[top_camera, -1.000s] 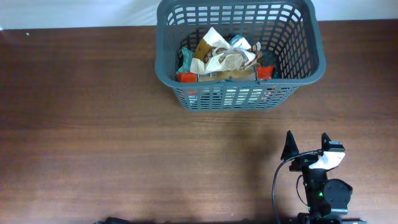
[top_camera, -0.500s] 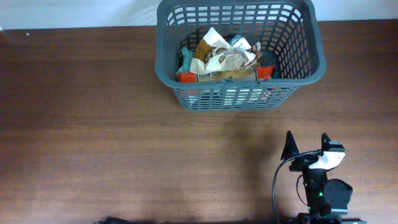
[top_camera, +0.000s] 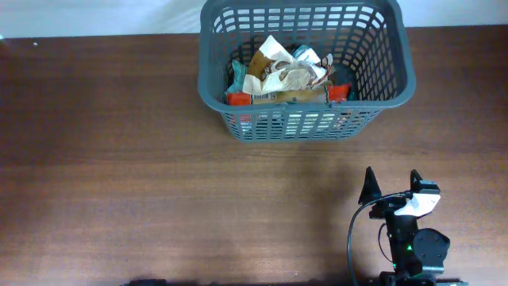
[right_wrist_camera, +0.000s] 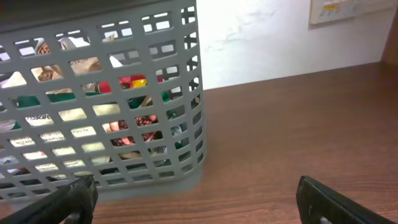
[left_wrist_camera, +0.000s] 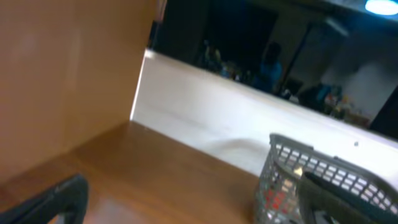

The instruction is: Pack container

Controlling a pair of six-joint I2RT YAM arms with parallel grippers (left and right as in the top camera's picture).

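The container (top_camera: 209, 59) is a dark grey lattice basket at the back middle of the brown table. Several snack packets (top_camera: 284, 75) lie heaped inside it. My right gripper (top_camera: 392, 187) is open and empty near the front right of the table, well short of the basket. In the right wrist view its jaws (right_wrist_camera: 199, 205) are wide apart and face the container's wall (right_wrist_camera: 194, 93), with packets (right_wrist_camera: 127, 83) showing through the slots. My left gripper (left_wrist_camera: 199, 208) is open and empty; the container (left_wrist_camera: 278, 167) shows blurred at the right of its view.
A white wall (right_wrist_camera: 261, 37) runs behind the table's far edge. Bare wood (top_camera: 119, 159) spreads to the left and in front of the basket. A black cable (top_camera: 351, 238) loops beside the right arm.
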